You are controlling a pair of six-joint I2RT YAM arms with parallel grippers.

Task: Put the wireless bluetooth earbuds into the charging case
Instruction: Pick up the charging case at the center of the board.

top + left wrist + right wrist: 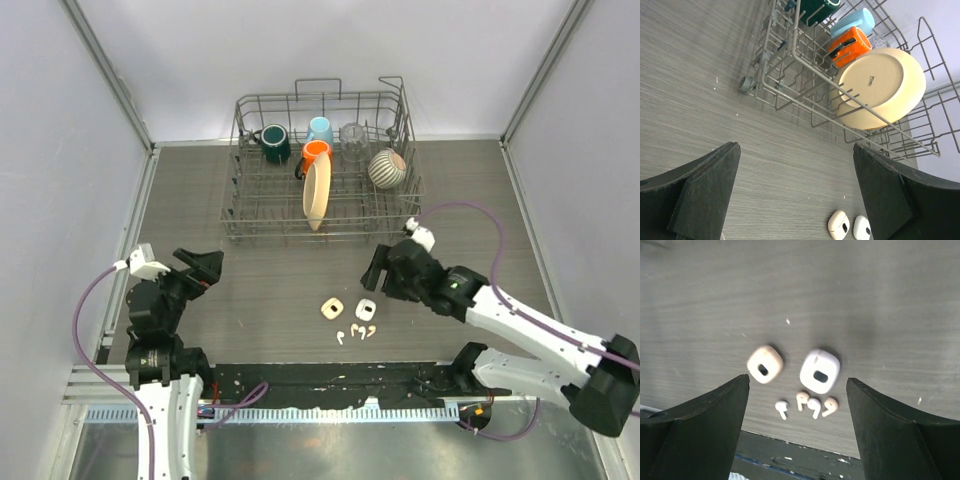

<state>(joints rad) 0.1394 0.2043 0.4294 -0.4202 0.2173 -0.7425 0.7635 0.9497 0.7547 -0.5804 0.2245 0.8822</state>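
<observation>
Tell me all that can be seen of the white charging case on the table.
The white charging case is a rounded square, looking like glossy plastic, with a dark oval spot in its middle. It lies flat on the grey table, beside the cream case but apart from it. Four earbuds lie by its near side; none seems to touch it.

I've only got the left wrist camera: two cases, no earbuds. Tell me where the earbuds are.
Observer: Four earbuds lie loose in a row on the table, just on the near side of the cream case and the white case.
Operator: Report the right gripper.
Observer: The right gripper hovers open beyond the white case, holding nothing.
Operator: Place my left gripper.
Observer: The left gripper sits open far left of both cases, touching nothing.
</observation>
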